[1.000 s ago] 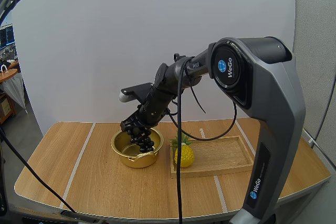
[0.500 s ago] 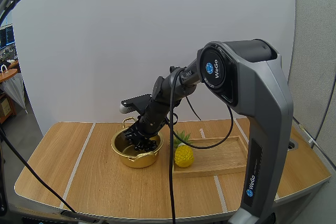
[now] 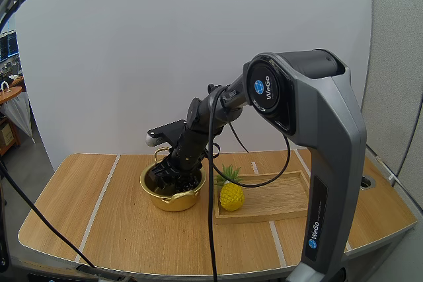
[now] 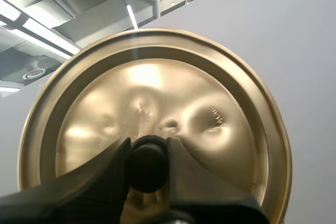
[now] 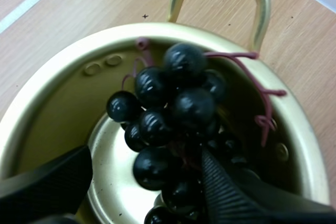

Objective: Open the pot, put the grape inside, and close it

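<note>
Grapes (image 5: 173,114) sit in the pot (image 3: 173,201), lower middle; right gripper (image 5: 144,156), spread apart, should lift out, then left gripper (image 4: 148,146), pinching the lid (image 4: 173,93), covers it.

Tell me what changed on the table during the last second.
The right gripper went down with the grapes, from above the rim into the pot; its fingers now stand apart around them. The pot, the pineapple, the wooden tray and the lid in the left gripper stayed put.

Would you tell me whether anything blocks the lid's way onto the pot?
Yes: the right gripper reaches into the pot, fingers astride the grapes, blocking the mouth. The left gripper holds the lid.
</note>
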Motion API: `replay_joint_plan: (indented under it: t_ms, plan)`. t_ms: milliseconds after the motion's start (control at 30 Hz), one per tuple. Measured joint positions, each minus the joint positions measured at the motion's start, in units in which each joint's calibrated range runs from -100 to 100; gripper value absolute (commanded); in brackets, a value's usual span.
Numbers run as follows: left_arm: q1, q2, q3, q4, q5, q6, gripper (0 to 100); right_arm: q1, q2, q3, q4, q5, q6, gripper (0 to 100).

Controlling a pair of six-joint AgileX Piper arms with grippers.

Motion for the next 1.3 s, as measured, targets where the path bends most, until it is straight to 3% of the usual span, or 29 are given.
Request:
replay_joint_plan:
  t_ms: [433,867,1300]
  plan:
    - [0.0,0.0,0.0,0.0,-0.2,0.0,0,-0.1,-15.9,0.8,-1.3,5.9,2.0,100]
    - [0.0,0.0,0.0,0.0,-0.2,0.0,0,-0.1,-34.2,0.8,-2.5,19.0,4.5,100]
    - [0.0,0.0,0.0,0.0,-0.2,0.0,0,-0.1,-34.9,0.8,-2.4,19.6,4.9,100]
